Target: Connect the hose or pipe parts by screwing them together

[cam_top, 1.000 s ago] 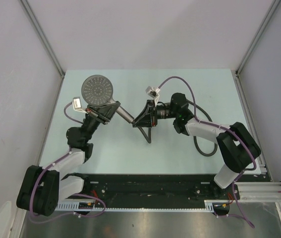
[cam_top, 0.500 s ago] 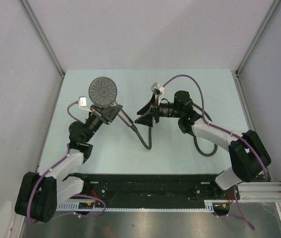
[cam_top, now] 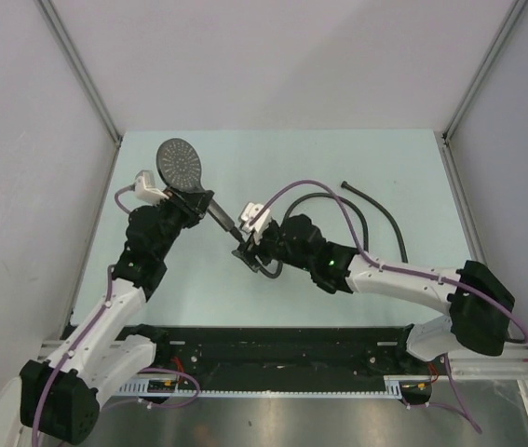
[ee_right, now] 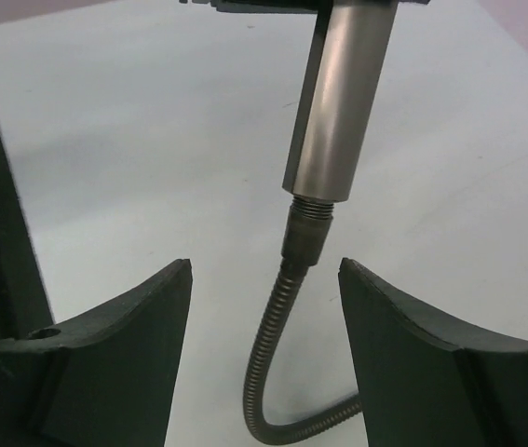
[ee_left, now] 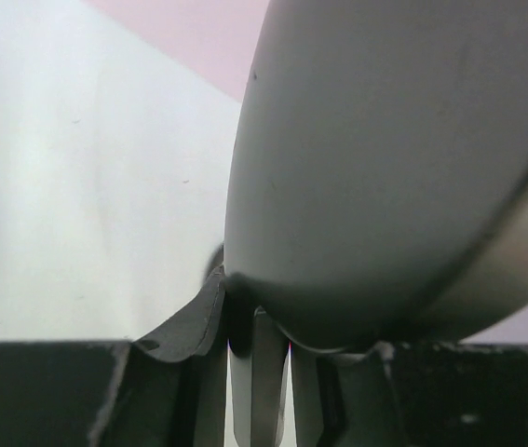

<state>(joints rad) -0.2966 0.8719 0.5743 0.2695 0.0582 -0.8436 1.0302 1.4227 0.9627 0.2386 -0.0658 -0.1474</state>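
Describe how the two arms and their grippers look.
The left arm and right arm have white links and black joints. A purple cable runs along each, and a white box sits at each wrist. The right gripper has dark, broad fingers. A green light glows on the right arm.

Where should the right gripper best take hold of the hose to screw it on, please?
Probably its rigid end fitting under the shower head handle, pinched from both sides: it lines up with the handle, whereas the hose below bends.
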